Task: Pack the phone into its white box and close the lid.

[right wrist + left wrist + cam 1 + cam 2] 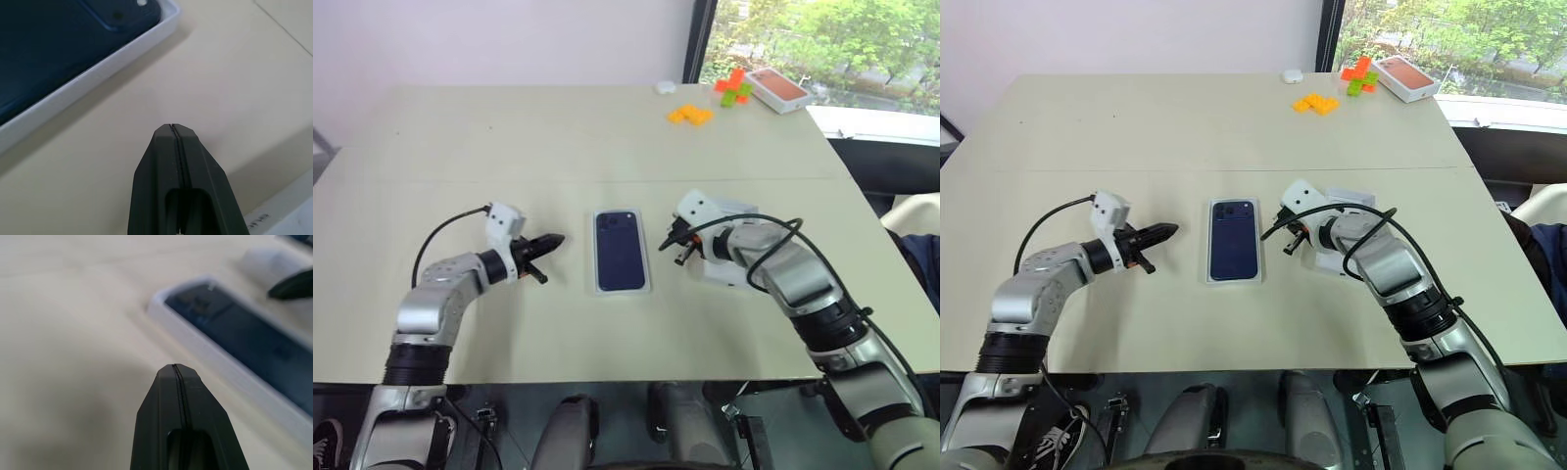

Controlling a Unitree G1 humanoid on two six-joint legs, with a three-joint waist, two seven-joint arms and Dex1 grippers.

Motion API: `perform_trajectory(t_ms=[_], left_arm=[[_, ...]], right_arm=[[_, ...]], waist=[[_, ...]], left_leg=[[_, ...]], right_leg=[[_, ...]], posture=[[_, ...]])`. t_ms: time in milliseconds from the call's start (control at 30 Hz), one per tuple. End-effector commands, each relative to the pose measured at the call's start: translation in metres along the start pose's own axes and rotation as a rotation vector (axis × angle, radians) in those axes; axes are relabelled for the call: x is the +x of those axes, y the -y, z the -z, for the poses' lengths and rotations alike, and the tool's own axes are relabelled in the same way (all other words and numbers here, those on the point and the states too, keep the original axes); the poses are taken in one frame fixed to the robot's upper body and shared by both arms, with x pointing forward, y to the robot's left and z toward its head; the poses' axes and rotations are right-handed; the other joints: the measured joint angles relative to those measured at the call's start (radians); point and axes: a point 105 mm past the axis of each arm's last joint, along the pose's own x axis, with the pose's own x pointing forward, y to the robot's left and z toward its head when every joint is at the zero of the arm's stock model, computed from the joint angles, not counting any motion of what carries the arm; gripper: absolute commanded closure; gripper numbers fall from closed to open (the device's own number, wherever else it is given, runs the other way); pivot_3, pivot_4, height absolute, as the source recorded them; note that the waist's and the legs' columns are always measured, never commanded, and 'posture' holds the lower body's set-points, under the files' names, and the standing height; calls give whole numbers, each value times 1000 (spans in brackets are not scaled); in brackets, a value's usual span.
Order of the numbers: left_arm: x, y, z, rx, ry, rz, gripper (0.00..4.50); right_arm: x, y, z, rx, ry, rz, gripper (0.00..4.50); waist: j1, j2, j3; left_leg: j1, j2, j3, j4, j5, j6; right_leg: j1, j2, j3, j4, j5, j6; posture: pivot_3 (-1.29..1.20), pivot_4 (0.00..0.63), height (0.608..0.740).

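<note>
The pale beige tabletop (509, 147) stood against a plain white wall, with a window showing green trees past its far right corner. Near that corner lay an orange-topped box (777, 88), orange and green blocks (732, 88) and a small white object (666, 87). Midway along the near edge sat the white box (622, 290), its dark blue phone back (620, 250) upward. The left end effector (551, 241) and right end effector (671, 242) flanked it, both pinched shut and empty. Another white box (729, 269) lay under the right arm; its small print was unreadable.
</note>
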Motion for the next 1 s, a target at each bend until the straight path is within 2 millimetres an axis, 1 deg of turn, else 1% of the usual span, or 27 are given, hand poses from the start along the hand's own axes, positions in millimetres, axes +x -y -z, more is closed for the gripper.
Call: perform_trajectory(t_ms=[33,100,200,300,367,467,567,833,900,1000], left_arm=[[8,12,7,35,-36,37,4487],[13,21,8,62,-48,74,4487],[19,29,11,29,-65,106,4487],[27,40,12,22,-73,152,4487],[31,46,12,10,-73,173,4487],[38,60,9,-5,-63,221,4487],[44,75,5,-13,-48,269,4487],[50,90,1,-19,-38,322,4487],[52,89,2,-17,-42,312,4487],[54,82,2,0,-42,273,4487]], right_arm=[[2,-4,-5,-60,14,-17,4500],[3,-10,-7,-60,33,-49,4500],[1,-20,-12,-48,60,-108,4500],[-4,-37,-10,-65,70,-202,4500],[-7,-42,-8,-74,72,-226,4500],[-14,-48,-3,-66,61,-266,4500],[-20,-46,6,-86,37,-269,4500],[-30,-32,16,-88,4,-238,4500],[-31,-32,18,-87,-2,-240,4500],[-34,-37,19,-51,-9,-280,4500]], waist=[[0,0,0],[1,0,0],[2,0,0],[5,0,0],[5,0,0],[5,0,0],[7,0,0],[6,0,-1],[6,0,-1],[7,0,-1]], left_leg=[[0,0,0,0,0,0],[0,1,0,0,0,0],[0,1,0,0,0,0],[1,1,-1,0,0,0],[1,0,-2,0,0,0],[1,0,-1,1,0,0],[1,0,-2,1,0,0],[1,-1,-2,1,0,0],[1,-1,-2,1,0,0],[1,-1,-2,1,0,0]], right_leg=[[0,0,0,0,0,0],[0,0,0,0,0,0],[1,-1,0,0,0,0],[2,-1,-1,0,0,0],[3,-1,-1,0,0,0],[3,-2,-1,0,0,0],[3,-2,-1,-1,0,0],[4,-2,-1,-1,-1,1],[4,-2,-1,-1,-1,1],[4,-2,-1,-1,-1,1]], posture=[[0,150,740],[0,150,740],[0,150,740],[0,150,740],[0,150,740],[0,150,740],[0,150,740],[0,150,740],[0,150,740],[0,150,740]])
